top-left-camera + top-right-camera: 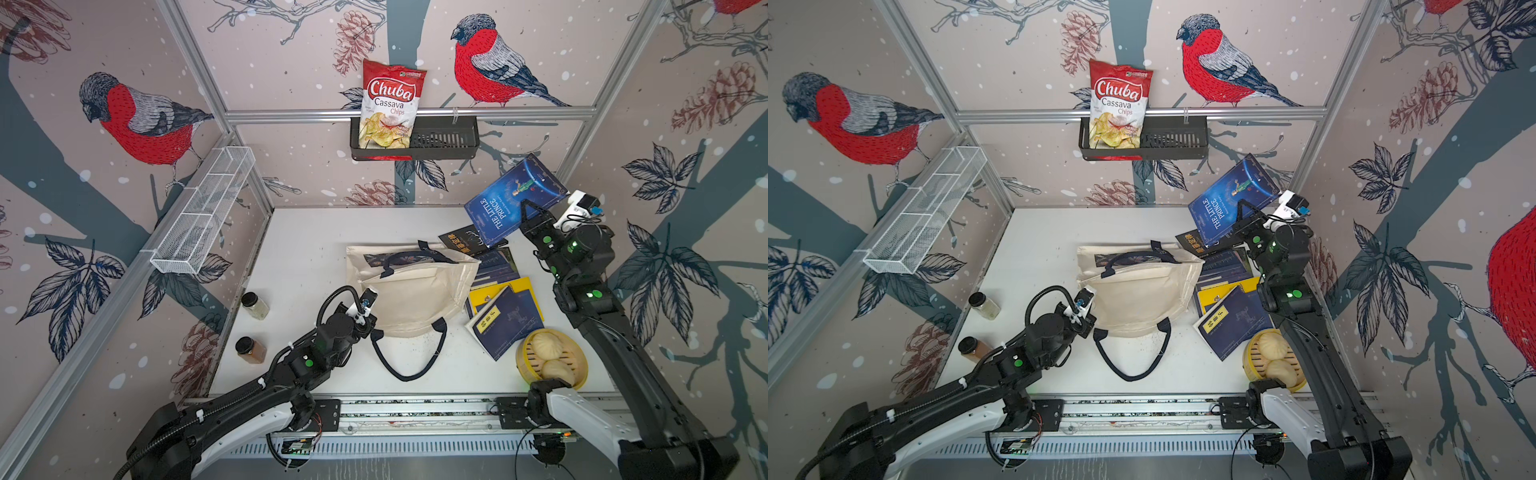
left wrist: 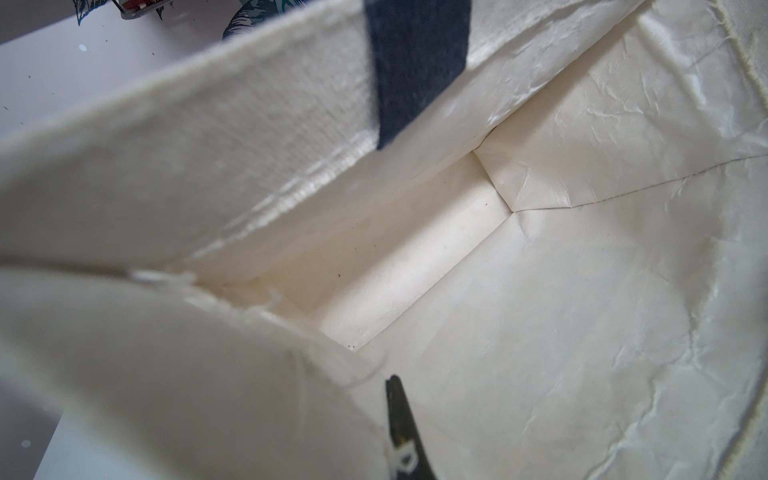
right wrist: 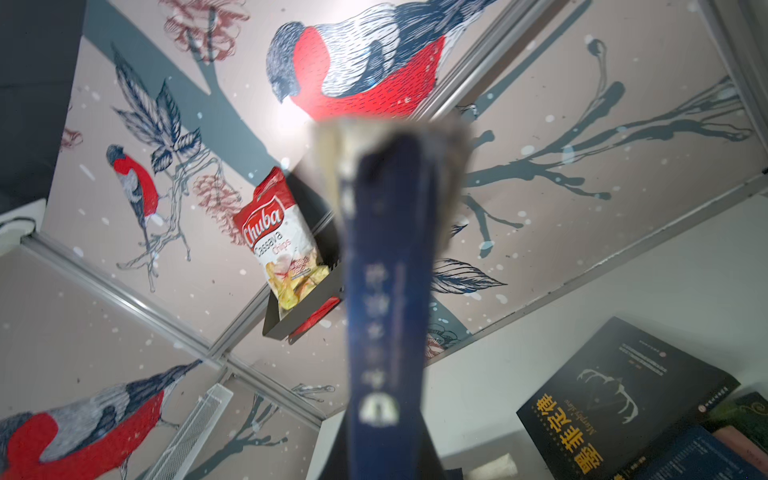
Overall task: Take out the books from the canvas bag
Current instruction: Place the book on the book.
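Right pincer [image 1: 528,209] is clamped on the lower edge of the Little Prince book [image 1: 509,193], holding it in the air at the far right of the tabletop [image 1: 299,257], well clear of the canvas bag [image 1: 415,291]. The book stands tilted, cover facing up toward the top views, long axis running up and away toward the back wall. The right wrist view looks along its spine, blurred.

Left pincer [image 1: 371,322] is pressed together on the bag's near-left rim and props the mouth open. The left wrist view looks inside: white lining, no book in the part it shows.

The other books [image 1: 503,307] lie in a loose overlapping pile on the tabletop just right of the bag. A black book [image 1: 469,241] sits at the pile's far end, right below the held one.

Key relation: the pile lies below the right pincer and on the near side of it. The right arm is the one holding and the closer one. My guess is that the next move is to lower the book flat onto that pile. The bamboo steamer [image 1: 582,376] touches the pile's near end, so the far end is the safer spot.
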Available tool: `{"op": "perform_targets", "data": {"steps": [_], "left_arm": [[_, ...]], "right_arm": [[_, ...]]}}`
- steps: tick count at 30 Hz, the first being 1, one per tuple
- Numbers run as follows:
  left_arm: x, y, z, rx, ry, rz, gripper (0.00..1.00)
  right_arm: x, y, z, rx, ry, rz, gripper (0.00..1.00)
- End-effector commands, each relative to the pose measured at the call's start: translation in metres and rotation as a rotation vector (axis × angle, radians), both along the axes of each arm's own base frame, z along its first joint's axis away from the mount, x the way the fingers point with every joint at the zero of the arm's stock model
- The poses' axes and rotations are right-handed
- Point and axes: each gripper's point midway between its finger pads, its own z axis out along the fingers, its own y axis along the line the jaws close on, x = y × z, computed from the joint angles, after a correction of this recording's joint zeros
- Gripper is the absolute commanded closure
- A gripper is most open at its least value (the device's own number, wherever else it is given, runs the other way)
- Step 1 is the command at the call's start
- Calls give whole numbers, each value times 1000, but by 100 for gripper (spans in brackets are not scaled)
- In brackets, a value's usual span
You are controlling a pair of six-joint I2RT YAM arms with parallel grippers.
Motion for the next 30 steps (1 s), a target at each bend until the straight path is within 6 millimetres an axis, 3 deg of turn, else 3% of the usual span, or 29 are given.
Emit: {"op": "perform_targets", "data": {"steps": [1,5,10,21,23,24,30], "left_arm": [[1,-2,9,-19,-24,-4,100],[1,-2,10,-20,-25,-2,100],[1,-2,11,-24,-27,-3,100],[0,0,16,-35,-35,-3,100],[0,0,16,-36,-37,-3,100],[0,0,16,-37,-36,-4,100],[-1,0,18,-43,-39,-6,100]], "right_arm": [[6,-16,16,165,-70,-14,100],[19,-39,-3,225,-42,-72,100],[36,-53,-35,219,45,-141,100],[65,-53,-125,233,237,-147,100],[67,-51,-133,239,250,-142,100],[72,-50,-148,239,283,-144,100],[82,-47,-198,277,381,-130,100]]}}
